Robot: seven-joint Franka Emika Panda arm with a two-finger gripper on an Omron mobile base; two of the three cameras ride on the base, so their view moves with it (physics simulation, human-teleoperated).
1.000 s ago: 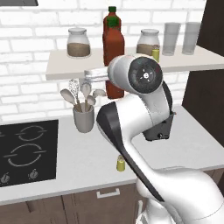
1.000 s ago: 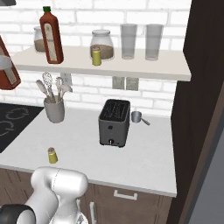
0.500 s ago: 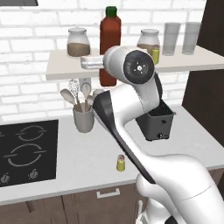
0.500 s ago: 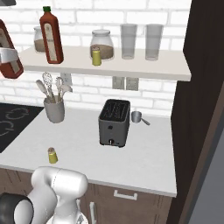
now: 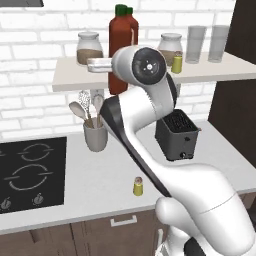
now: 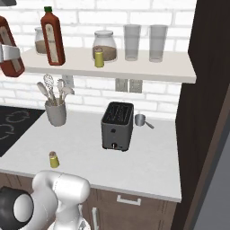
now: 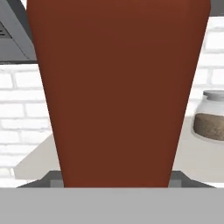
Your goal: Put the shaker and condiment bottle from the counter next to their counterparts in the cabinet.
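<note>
Gripping the sauce bottle, the claw holds it at the shelf's left end, not yet set down; shaker waits on the tabletop

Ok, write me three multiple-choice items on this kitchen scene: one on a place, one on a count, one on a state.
1. Where is the yellow shaker that is not on the shelf?
A. on the counter in front of the utensil holder
B. on the stove
C. on top of the toaster

2. How many clear glasses stand on the shelf?
A. one
B. two
C. four

3. What state is the plain red condiment bottle in?
A. lying on the counter
B. standing in the toaster
C. upright in the gripper, raised at shelf height

Answers:
1 A, it stands near the counter's front edge.
2 B, a pair stands right of the jars.
3 C, the jaws are closed on its body at the shelf's left end, beside the labelled bottle.
</note>
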